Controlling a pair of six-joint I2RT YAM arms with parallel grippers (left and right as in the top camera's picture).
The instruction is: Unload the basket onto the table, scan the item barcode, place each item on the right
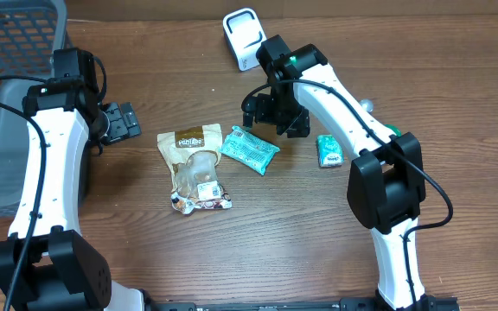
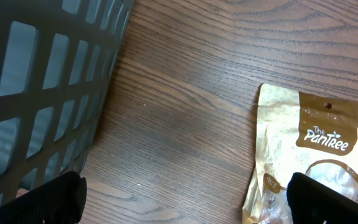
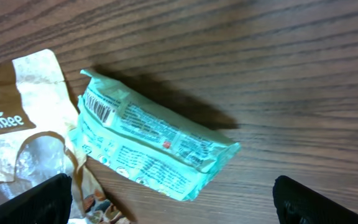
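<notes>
Right gripper [image 3: 173,202] hovering released above teal packet [image 3: 154,146] | packet lying barcode-up, touching tan pouch [image 3: 27,134] | left gripper [image 2: 185,199] hovering spread, seemingly empty

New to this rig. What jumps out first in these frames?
The teal packet lies flat in the middle of the scene with its barcode facing up, and the right gripper is open above it. Right beside it is the tan Pantree pouch. A dark mesh basket fills the overhead view's upper left corner.
</notes>
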